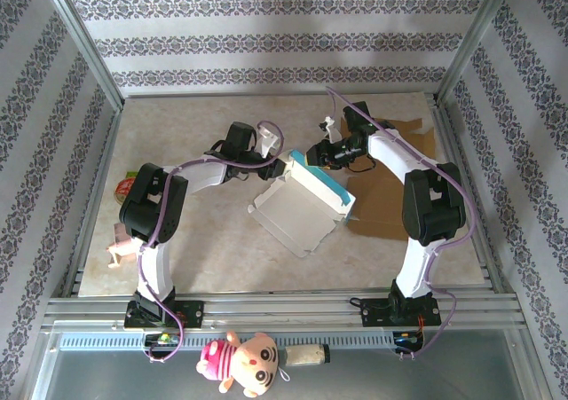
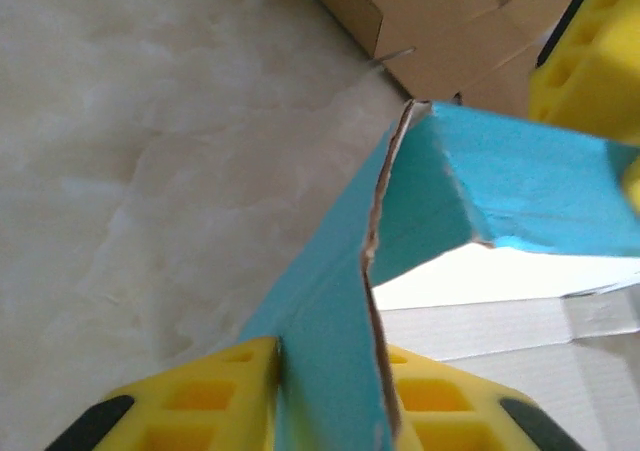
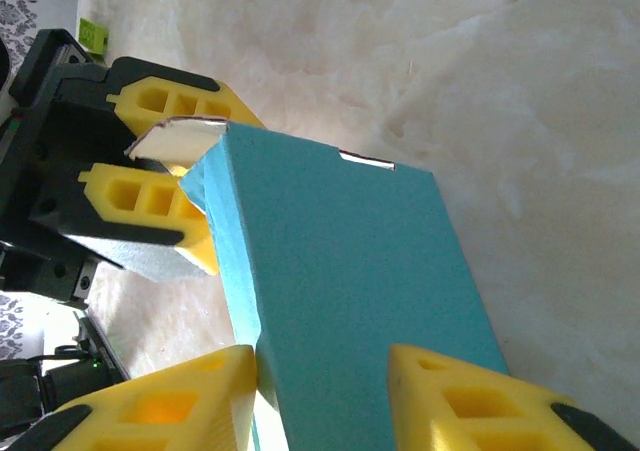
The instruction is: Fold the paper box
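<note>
The paper box [image 1: 297,207], white inside and teal outside, lies open in the middle of the table with its far wall raised. My left gripper [image 1: 273,159] is at the box's far left corner. In the left wrist view a teal flap [image 2: 330,311] passes between the yellow fingers [image 2: 190,401]. In the right wrist view that gripper [image 3: 165,156] has its jaws a little apart around the flap's tip. My right gripper [image 1: 312,158] straddles the teal wall [image 3: 350,261]. Its left finger [image 3: 190,396] touches the fold edge. Its right finger lies over the teal face; contact is unclear.
A flat brown cardboard sheet [image 1: 390,187] lies under the right arm, seen also as brown cardboard [image 2: 430,21]. A round red and green object and a small pink figure [image 1: 120,249] sit at the left edge. A plush doll [image 1: 244,360] lies in front of the frame rail.
</note>
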